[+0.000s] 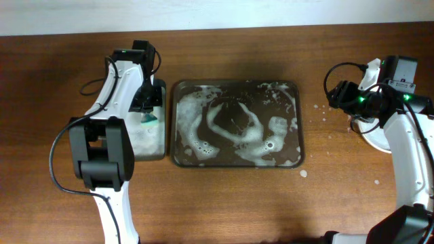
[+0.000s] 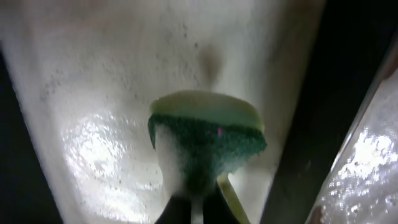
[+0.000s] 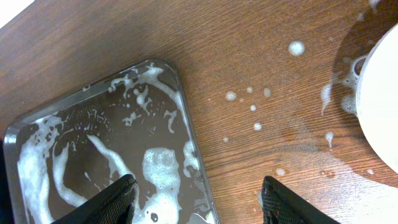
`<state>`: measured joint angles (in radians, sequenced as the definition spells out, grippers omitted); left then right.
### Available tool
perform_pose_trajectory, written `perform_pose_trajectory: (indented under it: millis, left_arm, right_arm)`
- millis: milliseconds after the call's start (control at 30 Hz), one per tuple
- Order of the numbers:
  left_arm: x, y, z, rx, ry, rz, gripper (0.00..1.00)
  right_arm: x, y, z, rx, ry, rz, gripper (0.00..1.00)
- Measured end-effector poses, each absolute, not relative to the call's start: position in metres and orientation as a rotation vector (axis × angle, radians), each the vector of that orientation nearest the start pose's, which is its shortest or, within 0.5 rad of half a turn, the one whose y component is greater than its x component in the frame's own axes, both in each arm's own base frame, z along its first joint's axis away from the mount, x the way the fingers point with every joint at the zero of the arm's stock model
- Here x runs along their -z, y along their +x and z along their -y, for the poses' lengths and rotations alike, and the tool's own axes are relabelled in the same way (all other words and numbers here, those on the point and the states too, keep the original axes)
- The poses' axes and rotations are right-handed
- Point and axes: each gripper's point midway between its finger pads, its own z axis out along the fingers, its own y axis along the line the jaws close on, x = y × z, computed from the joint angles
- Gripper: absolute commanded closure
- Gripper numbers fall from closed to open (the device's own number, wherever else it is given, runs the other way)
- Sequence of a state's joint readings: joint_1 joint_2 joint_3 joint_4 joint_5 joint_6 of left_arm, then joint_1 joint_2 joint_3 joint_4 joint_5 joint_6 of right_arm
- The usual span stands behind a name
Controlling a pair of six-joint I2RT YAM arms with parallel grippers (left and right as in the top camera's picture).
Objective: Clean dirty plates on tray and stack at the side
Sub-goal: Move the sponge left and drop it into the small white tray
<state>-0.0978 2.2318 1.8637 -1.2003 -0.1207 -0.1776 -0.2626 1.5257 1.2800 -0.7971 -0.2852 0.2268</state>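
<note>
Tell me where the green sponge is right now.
In the overhead view the sponge sits left of centre, pinched in the left gripper over the small narrow tray, just left of the large foamy tray.

- The table (image 1: 271,203) is dark brown wood with a visible grain, and it runs across the whole overhead view.
- The tray (image 1: 300,122), wide and dark with rounded corners, lies flat near the middle of the table, streaked inside with white foam.
- A smaller narrow black tray (image 1: 165,135) lies just beside its left edge, parallel to it, also foamy.
- A white plate (image 1: 373,140) rests on the wood well to the right of the tray, mostly hidden by the right arm. How many are stacked there cannot be told.
- Foam flecks (image 3: 296,47) dot the bare wood between the tray and the plate, and the wood beside the plate is foam-streaked.
</note>
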Motion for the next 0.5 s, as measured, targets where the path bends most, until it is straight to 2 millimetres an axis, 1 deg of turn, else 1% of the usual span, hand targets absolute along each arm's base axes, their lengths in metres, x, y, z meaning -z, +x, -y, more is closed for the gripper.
perform_pose_trajectory:
  millis: [100,167,200,233,300,400,500]
  left_arm:
    - [-0.0449,0.4358,0.0203,-0.198,-0.126,-3.101,0.66]
    - [-0.045,0.4356,0.0199,-0.202,-0.127,-3.101,0.5]
    - [-0.045,0.4355,0.0198,-0.202,-0.133,-3.101,0.31]
    - [-0.0451,0.4356,0.0193,-0.207,-0.125,-3.101,0.25]
    - [-0.0451,0.4353,0.0191,-0.209,-0.125,-3.101,0.2]
    - [-0.0451,0.4343,0.0187,-0.213,-0.135,-3.104,0.18]
    - [-0.0453,0.4306,0.0183,-0.217,-0.133,-3.119,0.18]
  right_arm:
    - [-0.1694,0.3801,0.0521,-0.359,0.529,-2.535,0.34]
    - [-0.1694,0.3801,0.0521,-0.358,0.527,-2.535,0.34]
    - [-0.1694,0.3801,0.0521,-0.358,0.526,-2.535,0.34]
    - [-0.1694,0.3801,0.0521,-0.358,0.527,-2.535,0.34]
    - [-0.1694,0.3801,0.0521,-0.358,0.527,-2.535,0.34]
    - [-0.1692,0.3798,0.052,-0.358,0.527,-2.537,0.34]
    - [-0.1675,0.377,0.0513,-0.361,0.533,-2.55,0.39]
